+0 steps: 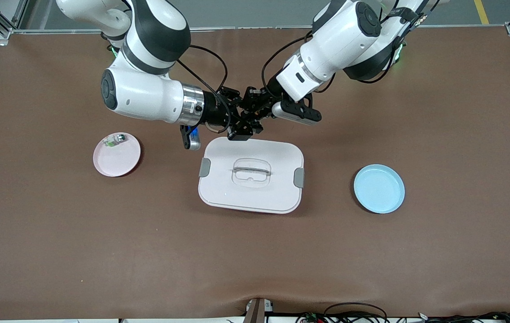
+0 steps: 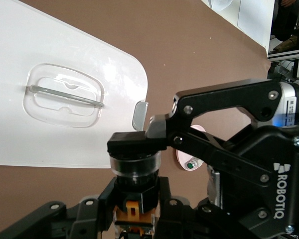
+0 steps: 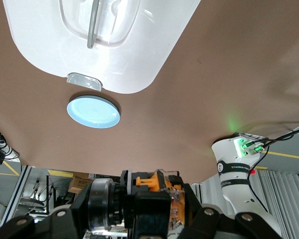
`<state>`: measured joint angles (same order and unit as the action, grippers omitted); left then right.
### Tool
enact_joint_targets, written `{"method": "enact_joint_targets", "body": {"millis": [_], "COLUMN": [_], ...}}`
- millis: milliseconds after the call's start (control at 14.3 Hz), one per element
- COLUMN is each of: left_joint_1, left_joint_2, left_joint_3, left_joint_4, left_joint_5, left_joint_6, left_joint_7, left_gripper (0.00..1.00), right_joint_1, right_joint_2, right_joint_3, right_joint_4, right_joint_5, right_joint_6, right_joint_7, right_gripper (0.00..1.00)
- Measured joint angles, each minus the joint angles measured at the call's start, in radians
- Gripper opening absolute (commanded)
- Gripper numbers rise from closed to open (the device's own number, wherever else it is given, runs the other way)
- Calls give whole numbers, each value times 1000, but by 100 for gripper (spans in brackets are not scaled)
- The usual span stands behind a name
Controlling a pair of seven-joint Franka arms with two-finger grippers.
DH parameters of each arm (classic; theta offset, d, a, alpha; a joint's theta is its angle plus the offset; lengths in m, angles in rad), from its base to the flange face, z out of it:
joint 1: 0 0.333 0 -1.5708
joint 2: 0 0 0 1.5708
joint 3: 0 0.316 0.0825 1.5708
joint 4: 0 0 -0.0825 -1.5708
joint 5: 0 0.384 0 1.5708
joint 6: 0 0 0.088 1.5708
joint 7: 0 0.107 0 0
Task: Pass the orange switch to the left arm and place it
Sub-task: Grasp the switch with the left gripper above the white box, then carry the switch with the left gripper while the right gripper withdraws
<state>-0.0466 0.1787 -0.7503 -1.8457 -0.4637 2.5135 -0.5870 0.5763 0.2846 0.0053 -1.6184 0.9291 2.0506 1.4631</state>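
The orange switch (image 2: 133,205), a small black cylinder with orange marks, hangs in the air between both grippers. My left gripper (image 2: 137,201) is shut on its orange-marked body. My right gripper (image 3: 149,209) is shut on the same switch (image 3: 162,188), one of its fingers (image 2: 139,142) lying across the round black end. In the front view the left gripper (image 1: 253,111) and the right gripper (image 1: 237,122) meet over the rim of the white box (image 1: 251,179) nearest the robots' bases, and the switch is hidden among their fingers. The box's lid (image 2: 65,59) lies below them.
A pink plate (image 1: 116,154) toward the right arm's end of the table holds a clear small part with a green end (image 1: 112,141). A blue plate (image 1: 379,188) lies toward the left arm's end and holds nothing. A brown mat (image 1: 255,251) covers the table.
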Motion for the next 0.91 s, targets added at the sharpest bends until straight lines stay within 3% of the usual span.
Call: {"method": "enact_joint_targets", "body": {"millis": [70, 209, 279, 419, 907], "left_joint_1": [0, 1, 1, 2, 22], "left_joint_2": [0, 0, 1, 2, 3], "left_joint_3": [0, 0, 0, 0, 4], "left_joint_4": [1, 1, 1, 3, 3], "left_joint_5": [0, 2, 11, 38, 61], "left_joint_6": [0, 0, 0, 0, -16], "left_joint_7": [0, 0, 0, -1, 0], "left_gripper": [0, 0, 0, 0, 0], "right_joint_1": [0, 0, 0, 1, 1], "right_joint_2": [1, 2, 3, 6, 10], "right_joint_3": [0, 0, 0, 1, -1], "right_joint_4": [1, 4, 4, 5, 12], "right_joint_5": [0, 0, 1, 3, 3], "right_joint_6": [0, 0, 2, 8, 12], "right_joint_7": [0, 0, 0, 0, 0], "right_gripper": [26, 52, 79, 100, 100]}}
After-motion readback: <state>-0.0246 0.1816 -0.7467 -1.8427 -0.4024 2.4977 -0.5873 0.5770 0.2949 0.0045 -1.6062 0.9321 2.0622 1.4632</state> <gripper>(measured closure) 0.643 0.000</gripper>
